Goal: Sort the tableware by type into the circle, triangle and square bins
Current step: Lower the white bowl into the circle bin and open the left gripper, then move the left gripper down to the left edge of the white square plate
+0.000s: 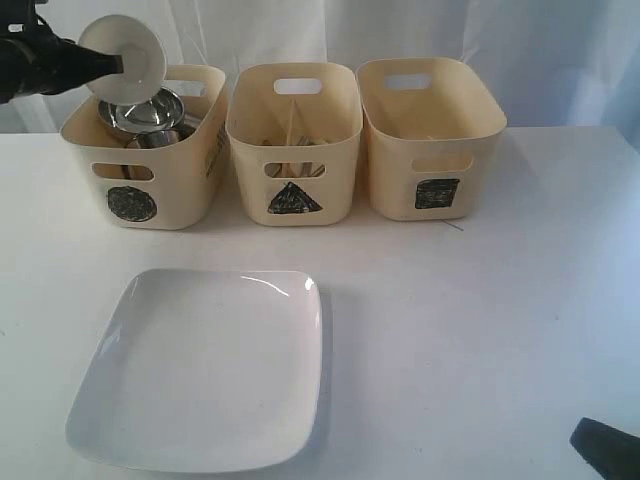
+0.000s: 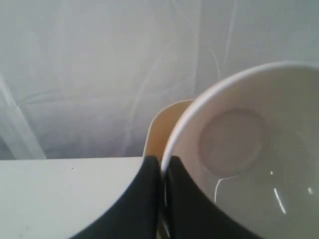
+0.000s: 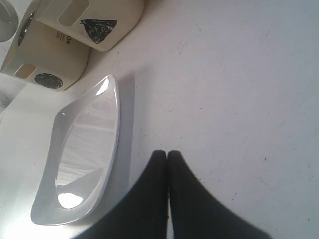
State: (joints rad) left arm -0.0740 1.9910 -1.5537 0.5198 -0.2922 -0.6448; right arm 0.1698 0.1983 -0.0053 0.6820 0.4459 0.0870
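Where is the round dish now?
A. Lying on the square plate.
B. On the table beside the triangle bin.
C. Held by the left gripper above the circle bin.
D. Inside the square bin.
C: the left gripper pinches the round dish by its rim, over the circle bin.

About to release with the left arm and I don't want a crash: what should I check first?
1. Grip: left gripper pinches the dish by its rim: ok.
2. Dish centred over circle bin: cannot tell, depth unclear.
3. Room in the bin beside bowl and cup: cannot tell.
4. Other arm: right gripper shut, apart from plate: ok.
5. Plate sorted: not ok, it lies on the table.
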